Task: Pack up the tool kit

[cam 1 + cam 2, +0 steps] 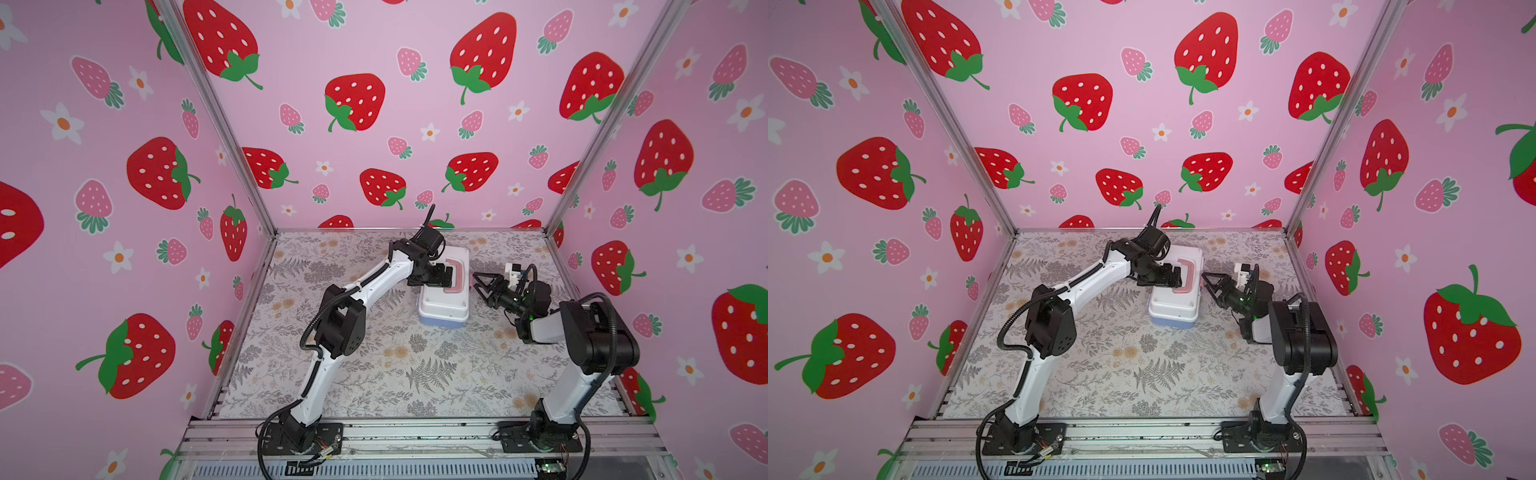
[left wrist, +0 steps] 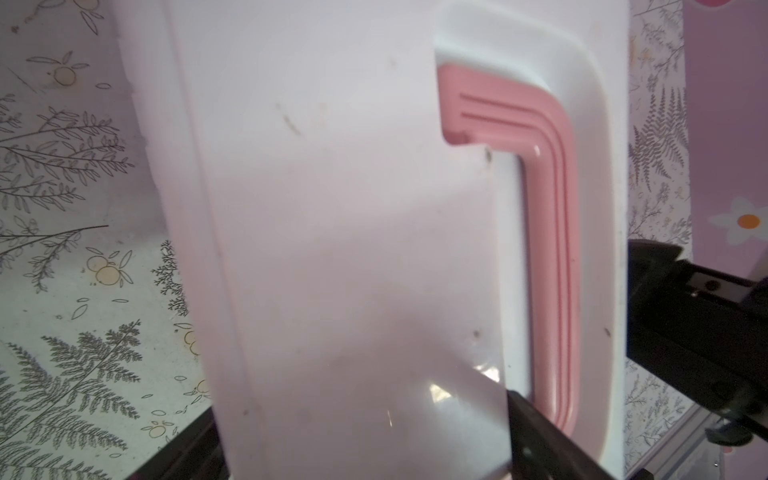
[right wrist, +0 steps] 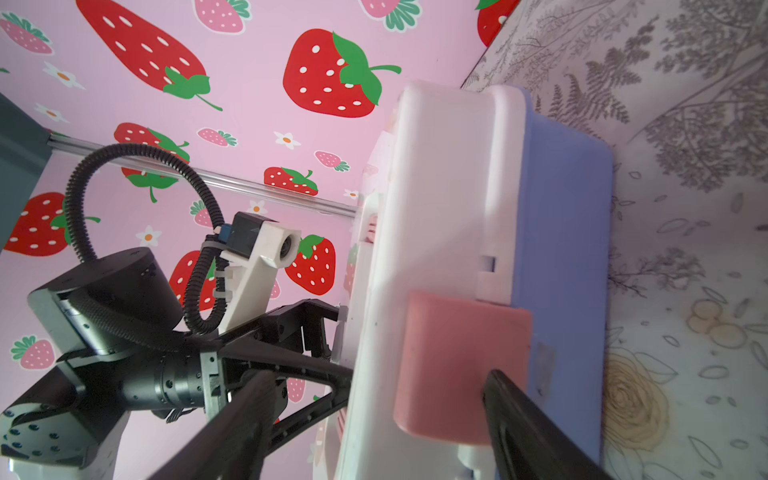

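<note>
In both top views the kit point(image 1: 441, 305) point(image 1: 1172, 305) sits shut on the tabletop point(image 1: 374, 374), white lid point(image 1: 436, 301) up and blue base point(image 1: 440, 322) beneath. It stands between the two arms. The left arm point(image 1: 374, 282) reaches over the kit from its left side. The left jaws stand apart above the lid, just beside the pink handle point(image 1: 464, 274), which lies flat in its recess. The right arm point(image 1: 582, 332) waits on the kit's other side. The right jaws are spread in a V, their tips just beside the kit's right wall. In the left wrist view the lid point(image 2: 332, 249) fills most of the picture with the handle point(image 2: 552, 249) along one edge. One dark finger point(image 2: 540, 440) lies over the lid next to the handle and the other point(image 2: 178, 453) sits well away at the lid's opposite edge (so, wide apart, clamping nothing). A black part of the right arm point(image 2: 685, 316) shows just past the kit. In the right wrist view the kit's latch side faces the camera, with the pink latch point(image 3: 457, 365) sticking out from the lid's edge. The right fingers point(image 3: 532, 428) stand apart on either side of the latch, and I cannot tell whether they touch it. Beyond the kit, the left jaws meet the lid top, opened wide.
</note>
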Available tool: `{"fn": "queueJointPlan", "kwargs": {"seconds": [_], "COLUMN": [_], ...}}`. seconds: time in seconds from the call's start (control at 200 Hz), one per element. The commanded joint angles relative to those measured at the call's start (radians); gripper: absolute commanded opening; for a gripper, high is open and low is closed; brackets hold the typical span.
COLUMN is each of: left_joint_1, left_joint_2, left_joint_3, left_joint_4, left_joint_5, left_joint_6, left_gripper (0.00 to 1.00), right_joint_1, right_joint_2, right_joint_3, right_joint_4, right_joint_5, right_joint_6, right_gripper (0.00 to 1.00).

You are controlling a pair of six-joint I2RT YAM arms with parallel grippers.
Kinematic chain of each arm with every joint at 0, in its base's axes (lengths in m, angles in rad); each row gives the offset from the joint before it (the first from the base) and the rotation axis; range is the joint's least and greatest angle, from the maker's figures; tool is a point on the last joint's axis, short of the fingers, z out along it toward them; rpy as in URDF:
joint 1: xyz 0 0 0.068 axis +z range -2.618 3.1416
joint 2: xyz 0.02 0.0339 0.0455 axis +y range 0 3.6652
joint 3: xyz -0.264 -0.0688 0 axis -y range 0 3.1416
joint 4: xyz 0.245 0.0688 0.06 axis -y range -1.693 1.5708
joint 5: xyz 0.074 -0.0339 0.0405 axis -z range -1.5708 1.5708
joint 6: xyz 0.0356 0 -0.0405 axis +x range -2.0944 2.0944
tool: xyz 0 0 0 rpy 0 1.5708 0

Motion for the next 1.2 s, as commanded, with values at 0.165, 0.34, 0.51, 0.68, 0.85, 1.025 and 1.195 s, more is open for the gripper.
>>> {"fn": "queueJointPlan", "kwargs": {"seconds": [0.165, 0.34, 0.51, 0.68, 0.85, 1.025, 1.195], "left_joint_1": [-0.019, -0.021, -0.021, -0.02, -0.02, -0.021, -0.02], "left_joint_2": [0.078, 0.078, 0.082, 0.084, 0.088, 0.088, 0.089], "left_joint_3": [-0.058, -0.061, -0.058, -0.056, -0.058, -0.063, -0.068], "left_joint_4": [-0.092, -0.091, -0.092, -0.094, -0.091, -0.087, -0.085], "left_joint_5": [0.06, 0.059, 0.058, 0.06, 0.062, 0.068, 0.07], "left_joint_6": [-0.006, -0.004, -0.006, -0.004, -0.004, -0.006, -0.006], "left_gripper": [0.97, 0.97, 0.97, 0.97, 0.97, 0.97, 0.97], "right_joint_1": [-0.002, -0.004, -0.004, -0.002, -0.002, -0.002, -0.003], "right_joint_2": [0.07, 0.112, 0.131, 0.136, 0.139, 0.157, 0.161], "right_joint_3": [0.002, 0.004, 0.013, 0.028, 0.046, 0.057, 0.052], "right_joint_4": [0.086, 0.115, 0.105, 0.067, 0.02, 0.009, 0.036], "right_joint_5": [-0.022, -0.027, -0.03, -0.033, -0.039, -0.044, -0.044], "right_joint_6": [0.029, 0.041, 0.032, 0.002, -0.028, -0.035, -0.022], "right_gripper": [0.65, 0.53, 0.45, 0.5, 0.57, 0.58, 0.57]}}
